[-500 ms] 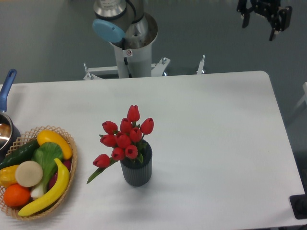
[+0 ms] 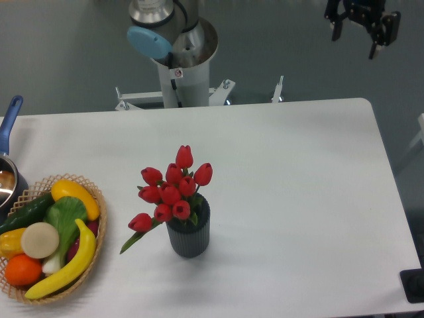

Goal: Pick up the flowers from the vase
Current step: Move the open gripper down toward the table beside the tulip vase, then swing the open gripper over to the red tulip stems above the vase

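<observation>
My jaws [image 2: 363,25] open, holding nothing, still high at 1 o'clock. Flowers [image 2: 171,192] in vase [image 2: 189,237] untouched, far off. Pick-up not begun.

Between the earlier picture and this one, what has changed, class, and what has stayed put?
Hardly anything has changed: the gripper is still high beyond the table's far right corner, holding nothing. The flowers remain in the vase, and the basket is unmoved.

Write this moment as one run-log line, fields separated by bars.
phase: approach not begun | tool: open, high beyond table's far right corner | flowers: upright in vase | contact: none
</observation>
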Available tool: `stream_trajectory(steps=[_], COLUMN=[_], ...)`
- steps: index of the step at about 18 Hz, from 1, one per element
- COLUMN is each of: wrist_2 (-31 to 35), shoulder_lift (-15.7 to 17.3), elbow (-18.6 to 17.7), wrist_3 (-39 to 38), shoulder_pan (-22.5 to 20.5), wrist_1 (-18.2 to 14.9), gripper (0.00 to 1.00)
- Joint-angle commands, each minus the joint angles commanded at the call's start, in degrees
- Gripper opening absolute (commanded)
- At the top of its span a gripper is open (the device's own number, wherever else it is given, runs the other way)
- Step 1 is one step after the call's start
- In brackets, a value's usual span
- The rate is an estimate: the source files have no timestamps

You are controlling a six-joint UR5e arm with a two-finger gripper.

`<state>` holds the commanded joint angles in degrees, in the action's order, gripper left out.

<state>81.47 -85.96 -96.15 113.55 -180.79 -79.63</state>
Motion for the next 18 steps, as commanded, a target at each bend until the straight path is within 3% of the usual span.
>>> stream_trajectory(steps=[3,7,10,13,18], wrist_2=[-0.87,-4.38,-12.27,-19.67,-21.62], shoulder_lift=[-0.09,0.26,-0.26,-0.18,-0.53], elbow=[0.00,-1.76,-2.28,-4.82,-8.69], wrist_3=[-1.13,-11.31,-19.22,-25.21,-31.02], shoulder_pan=[0.18,1.31,2.11,2.28,6.58], wrist_1=[0.00,0.09,0.26,4.28,10.36], gripper=[1.00,1.00,1.00,1.00,1.00])
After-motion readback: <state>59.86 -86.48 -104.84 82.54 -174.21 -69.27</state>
